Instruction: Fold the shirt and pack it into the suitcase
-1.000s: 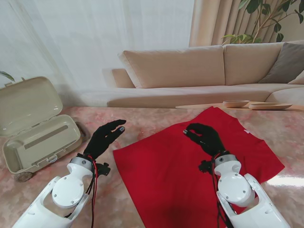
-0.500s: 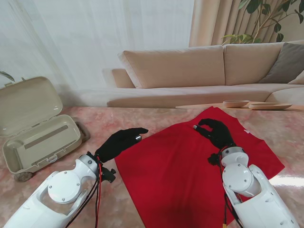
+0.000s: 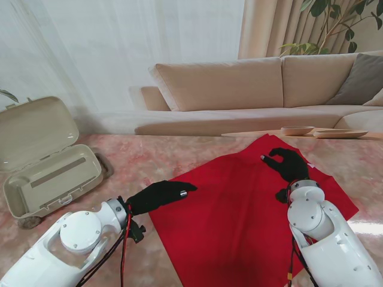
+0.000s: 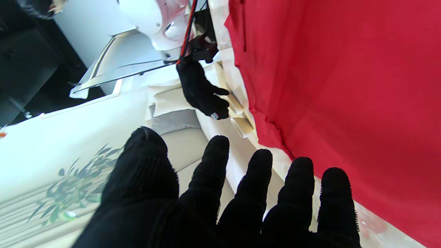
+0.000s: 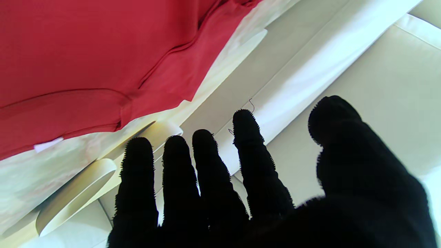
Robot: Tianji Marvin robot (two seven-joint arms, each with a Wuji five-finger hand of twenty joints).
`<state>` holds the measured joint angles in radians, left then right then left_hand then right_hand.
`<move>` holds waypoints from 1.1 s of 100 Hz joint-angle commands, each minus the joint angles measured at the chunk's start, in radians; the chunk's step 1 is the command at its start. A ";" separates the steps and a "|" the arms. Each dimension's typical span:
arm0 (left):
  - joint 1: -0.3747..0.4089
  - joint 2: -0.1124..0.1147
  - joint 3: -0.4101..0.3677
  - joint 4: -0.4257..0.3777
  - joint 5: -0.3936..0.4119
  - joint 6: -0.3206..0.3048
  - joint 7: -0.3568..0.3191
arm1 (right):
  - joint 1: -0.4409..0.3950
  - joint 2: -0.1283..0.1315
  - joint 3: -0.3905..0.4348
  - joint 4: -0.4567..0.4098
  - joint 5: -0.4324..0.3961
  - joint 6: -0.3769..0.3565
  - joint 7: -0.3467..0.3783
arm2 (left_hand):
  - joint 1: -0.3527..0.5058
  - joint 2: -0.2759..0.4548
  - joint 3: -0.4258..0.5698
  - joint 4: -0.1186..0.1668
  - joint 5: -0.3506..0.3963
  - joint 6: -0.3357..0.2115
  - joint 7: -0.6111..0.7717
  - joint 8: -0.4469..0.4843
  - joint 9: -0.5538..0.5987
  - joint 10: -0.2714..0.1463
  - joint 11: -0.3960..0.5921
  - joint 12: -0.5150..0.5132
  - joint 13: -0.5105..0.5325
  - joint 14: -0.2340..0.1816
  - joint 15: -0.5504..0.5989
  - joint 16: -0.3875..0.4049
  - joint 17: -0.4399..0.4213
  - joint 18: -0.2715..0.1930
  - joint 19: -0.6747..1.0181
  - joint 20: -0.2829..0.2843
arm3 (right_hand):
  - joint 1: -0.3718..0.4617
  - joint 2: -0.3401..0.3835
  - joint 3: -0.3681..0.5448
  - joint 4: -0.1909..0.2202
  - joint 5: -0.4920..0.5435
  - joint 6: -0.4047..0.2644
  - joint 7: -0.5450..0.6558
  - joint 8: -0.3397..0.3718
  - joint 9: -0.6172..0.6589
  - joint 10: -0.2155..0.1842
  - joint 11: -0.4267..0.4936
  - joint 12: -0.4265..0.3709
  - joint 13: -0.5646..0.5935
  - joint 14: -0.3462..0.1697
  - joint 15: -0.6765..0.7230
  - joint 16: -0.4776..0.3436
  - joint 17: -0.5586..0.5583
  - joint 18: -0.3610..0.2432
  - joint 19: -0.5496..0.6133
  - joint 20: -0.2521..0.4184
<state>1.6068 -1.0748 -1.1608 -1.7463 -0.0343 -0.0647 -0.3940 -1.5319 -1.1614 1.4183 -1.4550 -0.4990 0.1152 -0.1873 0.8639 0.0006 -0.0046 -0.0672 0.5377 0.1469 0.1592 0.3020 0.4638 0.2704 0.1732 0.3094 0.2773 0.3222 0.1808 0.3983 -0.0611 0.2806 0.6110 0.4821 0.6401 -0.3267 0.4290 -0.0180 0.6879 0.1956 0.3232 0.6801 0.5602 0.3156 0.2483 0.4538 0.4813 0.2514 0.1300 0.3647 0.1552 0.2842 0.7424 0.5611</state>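
Both hands reached farther over red shirt (image 3: pixel 239 209), fingers spread, seemingly empty, suitcase (image 3: pixel 45 164) left

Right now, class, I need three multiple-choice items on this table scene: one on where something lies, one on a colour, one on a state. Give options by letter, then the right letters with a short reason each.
1. Where does the suitcase lie relative to the shirt?
A. To the robot's left of it
B. To the robot's right of it
C. On top of it

2. What colour is the shirt?
A. Blue
B. Red
C. White

3. What state is the suitcase in?
A. Shut and latched
B. Open with the shirt inside
C. Open, lid raised, no shirt inside

Answers:
1. A: the stand view shows the suitcase at the table's left edge, apart from the shirt.
2. B: the cloth is red in all three views.
3. C: the lid stands up and the shirt lies spread on the table.
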 commanded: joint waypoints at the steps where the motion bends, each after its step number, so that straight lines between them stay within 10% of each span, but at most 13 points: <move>1: 0.002 0.011 0.006 0.006 0.039 0.016 -0.015 | 0.005 0.010 0.007 0.026 -0.016 0.014 0.019 | -0.052 0.048 -0.044 0.012 -0.019 0.008 -0.017 0.000 -0.020 0.013 -0.030 0.003 -0.052 0.015 0.004 0.012 -0.013 -0.037 0.038 0.021 | 0.005 -0.010 0.021 0.034 -0.010 -0.019 -0.002 0.010 -0.025 -0.023 0.017 -0.003 -0.034 -0.033 -0.011 -0.025 -0.009 -0.024 -0.023 0.014; 110: -0.142 0.035 0.149 0.177 0.137 0.155 -0.127 | 0.081 0.013 -0.013 0.227 -0.030 0.074 0.019 | -0.079 0.088 -0.044 0.014 -0.073 0.015 -0.038 0.002 -0.055 0.074 -0.032 -0.043 -0.099 0.068 0.017 0.000 -0.009 -0.039 0.033 -0.003 | -0.011 -0.015 0.078 0.014 -0.021 -0.014 -0.004 0.013 -0.054 -0.033 0.035 -0.021 -0.081 -0.061 -0.038 -0.062 -0.015 -0.047 -0.155 0.027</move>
<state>1.4612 -1.0442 -1.0170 -1.5917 0.0927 0.0722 -0.5157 -1.4465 -1.1530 1.4038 -1.2446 -0.5226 0.1777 -0.1915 0.8124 0.0421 -0.0058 -0.0663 0.4988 0.1556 0.1397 0.3027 0.4410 0.3303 0.1492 0.2827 0.2301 0.2993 0.2105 0.4143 -0.0638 0.1759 0.6680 0.5060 0.6385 -0.3527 0.5198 -0.0180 0.6879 0.1945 0.3232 0.6801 0.5238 0.3042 0.2747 0.4514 0.4299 0.2231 0.1068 0.3380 0.1339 0.2503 0.6137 0.5718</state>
